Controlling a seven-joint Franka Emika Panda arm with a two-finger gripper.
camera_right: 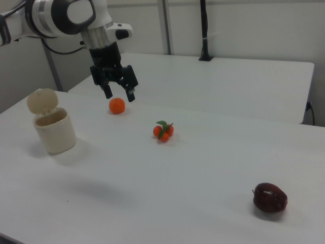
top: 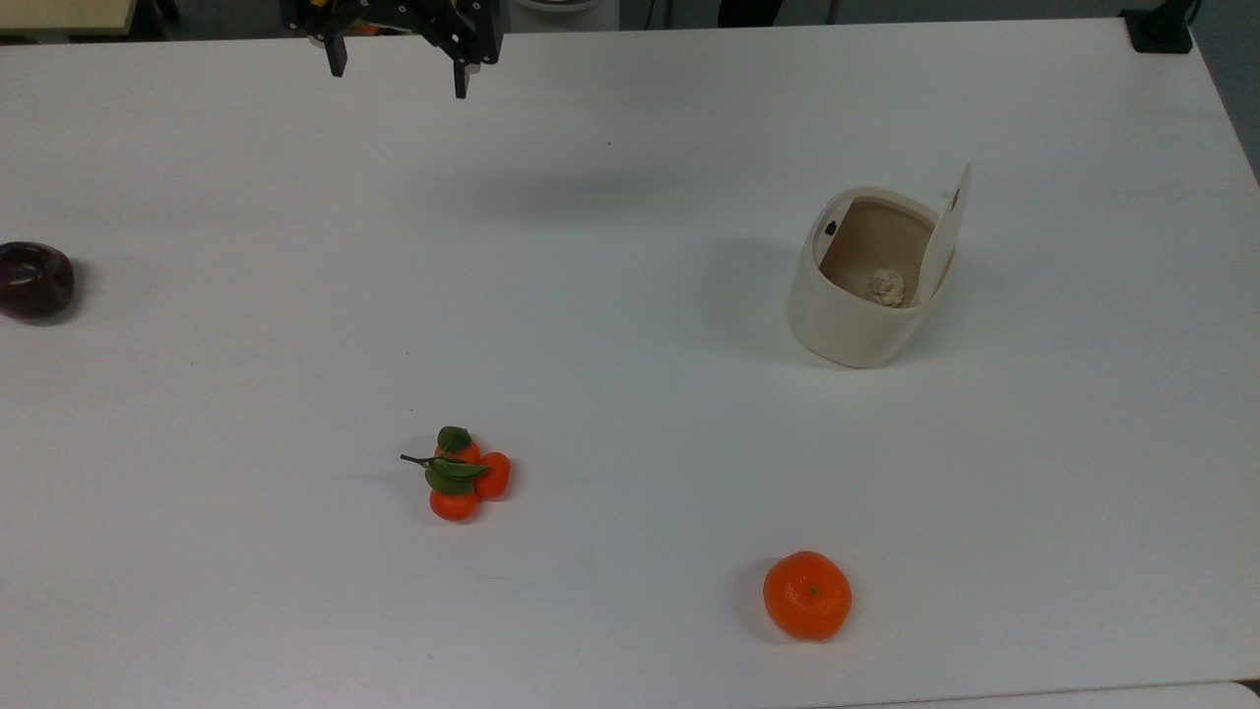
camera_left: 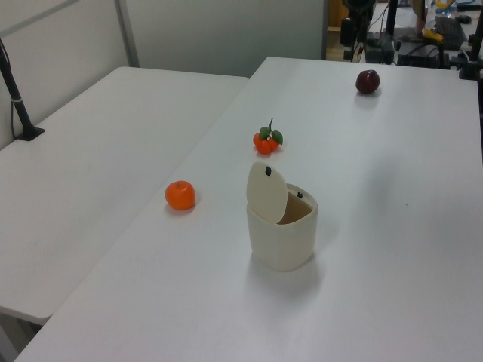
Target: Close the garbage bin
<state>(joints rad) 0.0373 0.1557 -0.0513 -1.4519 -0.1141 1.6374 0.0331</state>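
The cream garbage bin stands on the white table at the top view's right, its lid raised upright on the hinge. A crumpled scrap lies inside. The bin sits near the middle of the left view, lid tilted up, and the bin stands at the right view's left with its lid up. My gripper hangs open and empty high above the table at the top view's upper left, far from the bin. In the right view the gripper hovers well above the table.
A single orange lies near the top view's lower edge. A cluster of small oranges with leaves sits left of centre. A dark red apple rests at the far left. A second white table adjoins at the left view's left.
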